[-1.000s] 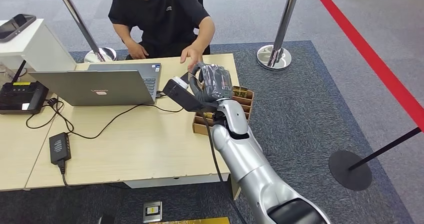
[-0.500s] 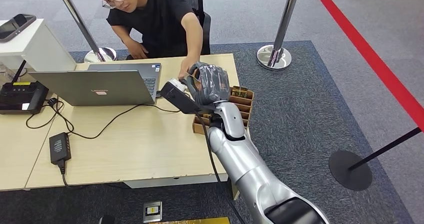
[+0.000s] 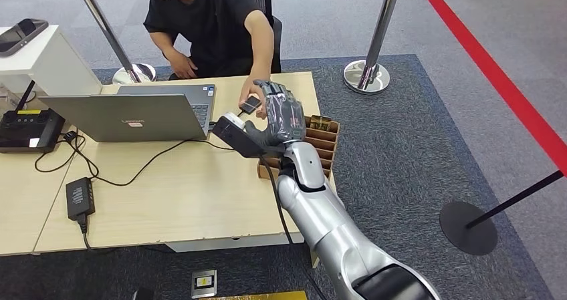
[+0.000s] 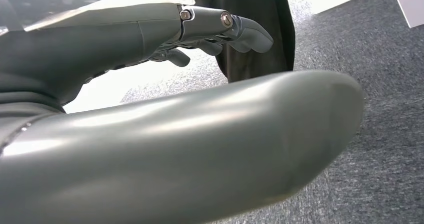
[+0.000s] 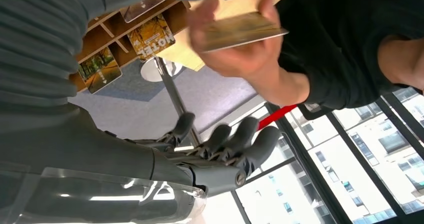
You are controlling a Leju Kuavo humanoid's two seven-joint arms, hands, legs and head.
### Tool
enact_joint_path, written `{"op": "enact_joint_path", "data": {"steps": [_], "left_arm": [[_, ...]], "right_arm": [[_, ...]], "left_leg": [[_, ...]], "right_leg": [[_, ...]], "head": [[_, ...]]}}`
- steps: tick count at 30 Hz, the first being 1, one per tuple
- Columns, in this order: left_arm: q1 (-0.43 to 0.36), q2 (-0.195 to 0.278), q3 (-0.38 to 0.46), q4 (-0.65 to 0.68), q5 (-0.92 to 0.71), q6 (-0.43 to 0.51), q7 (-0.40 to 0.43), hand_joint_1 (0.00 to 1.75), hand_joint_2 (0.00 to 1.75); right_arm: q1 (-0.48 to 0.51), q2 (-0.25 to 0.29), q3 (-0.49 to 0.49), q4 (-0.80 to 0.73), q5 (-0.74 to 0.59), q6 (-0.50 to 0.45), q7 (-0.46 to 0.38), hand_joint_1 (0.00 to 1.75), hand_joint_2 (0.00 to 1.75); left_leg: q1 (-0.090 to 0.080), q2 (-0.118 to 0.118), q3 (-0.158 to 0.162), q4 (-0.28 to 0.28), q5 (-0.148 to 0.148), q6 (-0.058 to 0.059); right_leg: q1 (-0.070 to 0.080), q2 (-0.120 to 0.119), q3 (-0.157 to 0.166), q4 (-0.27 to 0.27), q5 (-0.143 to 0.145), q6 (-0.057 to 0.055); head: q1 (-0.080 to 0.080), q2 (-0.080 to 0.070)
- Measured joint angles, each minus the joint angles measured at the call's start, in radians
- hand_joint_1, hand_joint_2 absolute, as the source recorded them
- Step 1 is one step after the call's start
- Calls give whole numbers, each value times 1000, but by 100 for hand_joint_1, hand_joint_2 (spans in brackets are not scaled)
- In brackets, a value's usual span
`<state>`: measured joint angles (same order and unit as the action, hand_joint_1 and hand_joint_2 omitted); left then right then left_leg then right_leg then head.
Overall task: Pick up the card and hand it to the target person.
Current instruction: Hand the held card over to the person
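The card (image 3: 251, 104), small and brownish, is pinched in the seated person's hand (image 3: 249, 93) over the far edge of the table (image 3: 187, 193). In the right wrist view the card (image 5: 240, 30) sits in that person's hand, apart from my fingers (image 5: 225, 146). My right hand (image 3: 281, 113) is stretched out just right of the card, fingers apart and holding nothing. My left hand (image 4: 165, 34) hangs off the table with straight fingers and nothing in it, above grey carpet.
A wooden card box (image 3: 322, 138) with several cards stands at the table's right edge under my right arm. A laptop (image 3: 127, 116), its cable and a power brick (image 3: 79, 198) lie on the left. Stanchion posts (image 3: 366, 76) stand behind.
The person's hand reached my right hand and took the card from it; it now holds the card just clear of my fingers. My right hand has opened and moved slightly left and back.
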<state>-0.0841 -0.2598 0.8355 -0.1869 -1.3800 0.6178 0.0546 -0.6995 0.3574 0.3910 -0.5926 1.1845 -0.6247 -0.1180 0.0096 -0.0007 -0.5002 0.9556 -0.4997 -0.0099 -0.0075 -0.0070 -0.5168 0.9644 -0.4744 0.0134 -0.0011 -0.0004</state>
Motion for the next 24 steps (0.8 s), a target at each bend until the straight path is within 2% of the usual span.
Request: {"op": "enact_joint_path", "data": {"steps": [2, 11, 16, 20, 24], "left_arm": [[0, 0, -2, 0, 0, 0, 0, 0, 0], [2, 0, -5, 0, 0, -1, 13, 0, 0], [3, 0, -5, 0, 2, 0, 18, 0, 0], [6, 0, -4, 0, 3, 0, 18, 0, 0], [9, 0, -4, 0, 3, 0, 17, 0, 0]], "right_arm": [[2, 0, 0, 2, 0, 0, 4, 0, 0], [29, -1, 0, -10, 10, -42, 20, 0, 0], [73, -14, -9, -74, 42, -68, 26, 0, 0], [132, -33, -59, -167, 90, -71, 7, 0, 0], [212, -44, -169, -293, 144, -72, -37, 0, 0]], "left_leg": [[0, 0, 0, 0, 0, 0], [0, 0, 0, 0, 0, 0], [0, 0, 0, 0, 0, 0], [0, 0, 0, 0, 0, 0], [0, -1, 0, 0, 0, 0]], "right_leg": [[0, 0, 0, 0, 0, 0], [0, 0, 0, 0, 0, 0], [0, 0, 0, 0, 0, 0], [0, 0, 0, 0, 0, 0], [0, 0, 0, -1, 0, 0]], "head": [[0, 0], [0, 0], [0, 0], [0, 0], [0, 0]]}}
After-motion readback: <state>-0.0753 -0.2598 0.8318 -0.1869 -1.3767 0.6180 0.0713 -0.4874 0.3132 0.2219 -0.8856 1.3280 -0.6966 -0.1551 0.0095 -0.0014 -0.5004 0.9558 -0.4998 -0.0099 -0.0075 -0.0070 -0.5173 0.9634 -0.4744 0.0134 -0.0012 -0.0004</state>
